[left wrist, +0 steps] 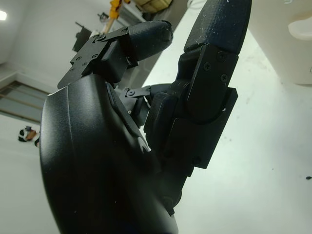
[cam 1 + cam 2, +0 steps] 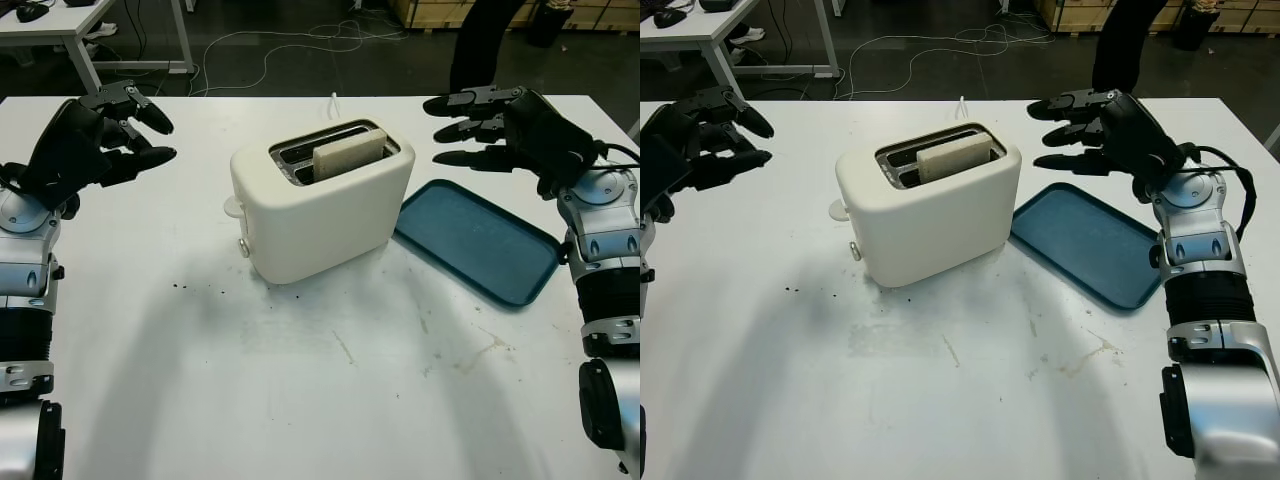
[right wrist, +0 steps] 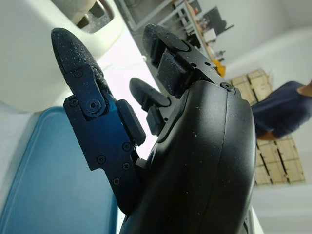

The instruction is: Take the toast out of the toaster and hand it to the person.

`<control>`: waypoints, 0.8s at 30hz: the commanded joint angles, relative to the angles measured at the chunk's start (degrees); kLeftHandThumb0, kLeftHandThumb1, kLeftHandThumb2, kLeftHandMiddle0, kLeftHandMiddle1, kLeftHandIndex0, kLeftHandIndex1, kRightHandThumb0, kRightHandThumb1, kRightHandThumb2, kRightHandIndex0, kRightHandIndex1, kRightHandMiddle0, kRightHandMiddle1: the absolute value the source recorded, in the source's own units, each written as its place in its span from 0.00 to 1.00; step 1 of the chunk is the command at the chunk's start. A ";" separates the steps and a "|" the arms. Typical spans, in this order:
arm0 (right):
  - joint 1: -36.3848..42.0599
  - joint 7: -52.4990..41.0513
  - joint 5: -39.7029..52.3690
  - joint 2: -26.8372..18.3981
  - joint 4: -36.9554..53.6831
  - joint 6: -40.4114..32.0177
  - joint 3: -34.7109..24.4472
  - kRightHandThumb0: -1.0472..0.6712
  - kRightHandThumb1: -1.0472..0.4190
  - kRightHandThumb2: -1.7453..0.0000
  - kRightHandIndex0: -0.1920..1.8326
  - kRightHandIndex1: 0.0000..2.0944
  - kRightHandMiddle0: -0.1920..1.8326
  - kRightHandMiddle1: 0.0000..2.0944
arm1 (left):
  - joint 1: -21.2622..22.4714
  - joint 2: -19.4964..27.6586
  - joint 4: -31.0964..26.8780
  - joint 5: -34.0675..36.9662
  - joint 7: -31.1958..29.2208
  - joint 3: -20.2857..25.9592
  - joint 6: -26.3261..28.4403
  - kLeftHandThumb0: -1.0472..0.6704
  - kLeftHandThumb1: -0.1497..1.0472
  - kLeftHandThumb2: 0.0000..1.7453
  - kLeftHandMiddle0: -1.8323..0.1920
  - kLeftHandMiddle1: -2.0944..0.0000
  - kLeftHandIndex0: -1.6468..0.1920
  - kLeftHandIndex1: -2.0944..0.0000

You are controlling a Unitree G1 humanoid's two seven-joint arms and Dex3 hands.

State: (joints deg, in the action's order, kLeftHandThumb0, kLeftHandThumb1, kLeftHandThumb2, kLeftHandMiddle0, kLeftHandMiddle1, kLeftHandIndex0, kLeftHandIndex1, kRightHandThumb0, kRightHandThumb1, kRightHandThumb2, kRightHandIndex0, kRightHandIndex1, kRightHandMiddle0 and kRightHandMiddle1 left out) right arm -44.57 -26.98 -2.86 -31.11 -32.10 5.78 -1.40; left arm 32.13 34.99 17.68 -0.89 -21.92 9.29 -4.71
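Toast (image 2: 349,154) sticks up out of the near slot of the cream toaster (image 2: 320,215), which stands in the middle of the white table (image 2: 300,380). The bread is pale and sits toward the right end of the slot. No hand is touching it.

The robot's left hand (image 2: 95,140) is up in the air over the table, well to the left of the toaster. It holds nothing. Its black fingers (image 2: 150,115) point toward the toaster, and they are open, not closed around anything.

The robot's right hand (image 2: 1110,130) is up on the other side, to the right of the toaster and above the far end of the blue tray (image 2: 478,240). It holds nothing too. Its fingers (image 2: 1065,105) are stretched out straight and point at the toaster.

The tray lies flat on the table, just beside the toaster on its right.

A person (image 2: 1125,45) in dark clothes stands behind the table on the far right. Some small dark crumbs (image 2: 185,287) and a few smudges lie on the table in front of the toaster.
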 commanded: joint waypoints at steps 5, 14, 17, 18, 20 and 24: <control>-9.80 0.29 -3.14 0.32 -2.19 4.50 2.79 0.19 0.23 1.00 0.34 0.28 0.46 0.00 | -0.17 0.27 -0.25 -0.33 0.28 -0.27 -0.26 0.00 0.89 0.04 0.66 0.29 0.67 0.32; -20.94 6.03 -14.07 3.68 -9.92 13.31 10.99 0.19 0.25 1.00 0.35 0.27 0.45 0.00 | -0.78 0.27 -0.59 -0.35 0.77 0.01 -0.18 0.00 0.89 0.03 0.65 0.29 0.66 0.33; -22.48 6.73 -16.74 4.40 -11.51 15.15 13.29 0.20 0.24 1.00 0.36 0.27 0.46 0.00 | -0.76 0.17 -0.55 0.11 0.57 0.19 0.09 0.00 0.89 0.03 0.65 0.29 0.65 0.33; -22.85 7.36 -18.52 4.28 -11.68 16.05 14.47 0.21 0.24 1.00 0.36 0.27 0.46 0.01 | -0.74 0.08 -0.56 0.41 0.45 0.30 0.28 0.00 0.89 0.03 0.65 0.29 0.65 0.33; -23.40 7.84 -21.54 4.24 -11.43 16.29 16.58 0.18 0.23 0.99 0.37 0.28 0.47 0.01 | -0.72 0.04 -0.68 0.70 0.35 0.38 0.77 0.00 0.89 0.02 0.65 0.29 0.65 0.34; -23.69 6.06 -23.45 4.74 -10.66 15.64 18.63 0.21 0.25 1.00 0.31 0.33 0.47 0.00 | -0.80 0.23 -0.92 0.23 0.68 0.25 0.89 0.00 0.89 0.02 0.64 0.30 0.65 0.34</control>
State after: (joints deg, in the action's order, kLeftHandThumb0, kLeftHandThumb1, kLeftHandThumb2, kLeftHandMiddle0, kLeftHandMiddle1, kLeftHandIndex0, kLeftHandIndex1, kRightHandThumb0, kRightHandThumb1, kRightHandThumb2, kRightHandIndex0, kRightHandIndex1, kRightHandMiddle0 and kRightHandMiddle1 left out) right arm -67.32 -20.35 -25.63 -26.62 -43.39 21.00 16.39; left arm 32.02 34.97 17.51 -0.55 -21.75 9.40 -4.26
